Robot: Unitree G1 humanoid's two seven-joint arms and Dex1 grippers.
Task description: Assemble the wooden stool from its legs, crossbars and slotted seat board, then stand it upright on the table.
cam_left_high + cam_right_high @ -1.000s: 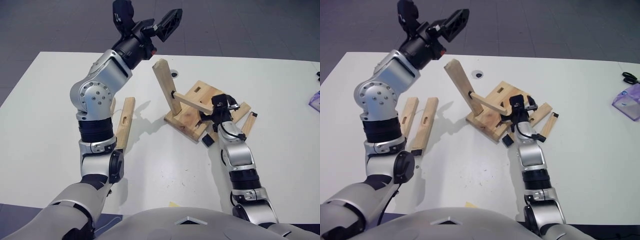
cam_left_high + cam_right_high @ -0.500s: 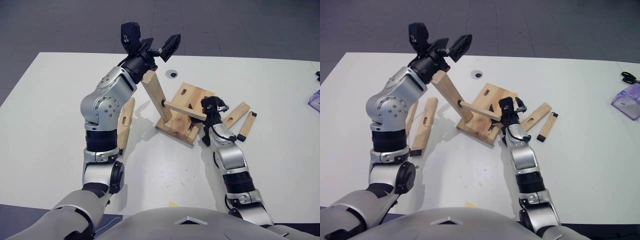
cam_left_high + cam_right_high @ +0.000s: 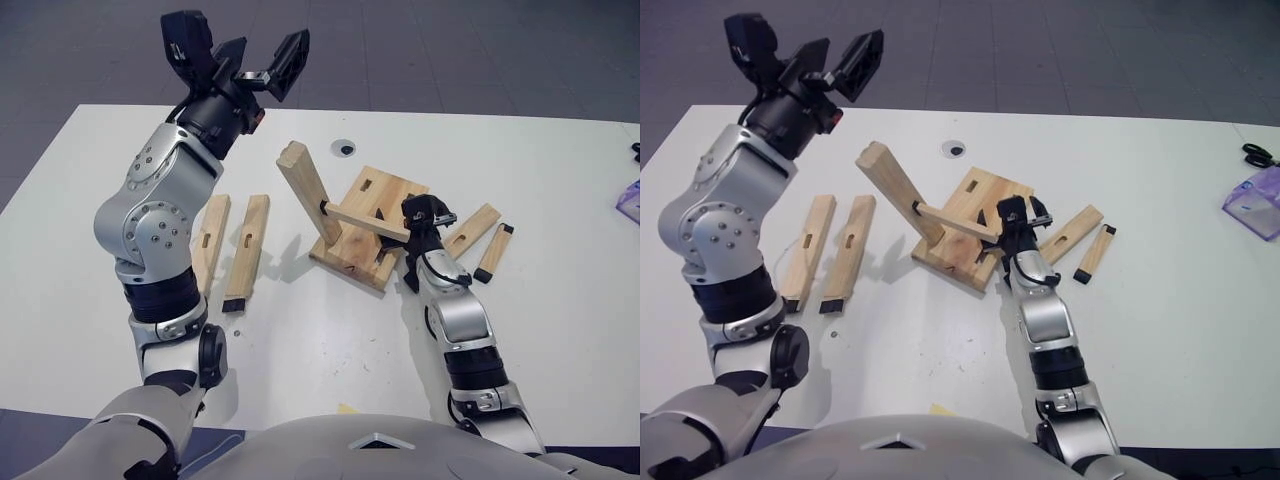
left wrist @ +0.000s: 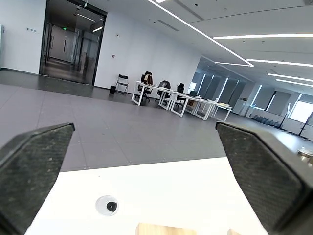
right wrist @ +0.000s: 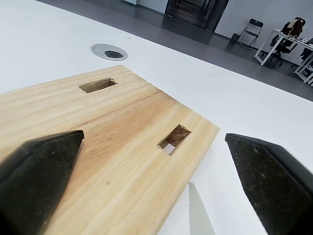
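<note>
The slotted seat board lies tilted on the white table. One leg stands slanted from its near-left corner, and a crossbar runs from that leg over the board. My left gripper is open, raised high above the table and to the left of the leg's top, holding nothing. My right gripper is open at the board's right edge; in the right wrist view its fingers spread over the board. Two loose legs lie side by side on the left.
Two more wooden pieces lie right of the board. A round cable hole sits behind the stool parts. A purple object and scissors are at the table's far right edge.
My left gripper left the leg's top and moved to the left, still open. The leg now leans a little more to the left. The right arm has kept still over the last half second.
</note>
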